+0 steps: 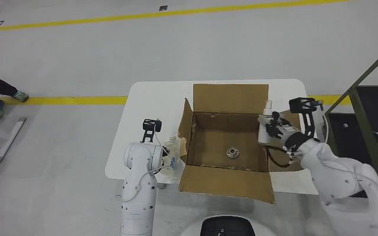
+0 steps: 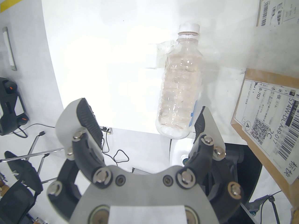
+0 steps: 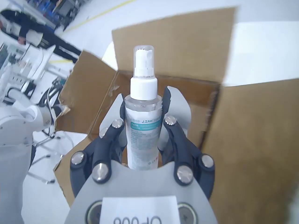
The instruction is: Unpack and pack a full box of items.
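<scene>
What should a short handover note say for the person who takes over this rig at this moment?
Left gripper: open, with the water bottle just ahead of its fingers, on the table beside the box's left flap.
Right gripper: shut on the spray bottle, held at the right wall of the box.
Box: open, one small round part on its floor.
Done or left: the pictures cannot tell whether this is unpacking or packing, so check before continuing.

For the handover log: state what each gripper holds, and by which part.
Right gripper: spray bottle, gripped on its upper body below the white collar. Left gripper: open, holding nothing; a water bottle lies on the table.
</scene>
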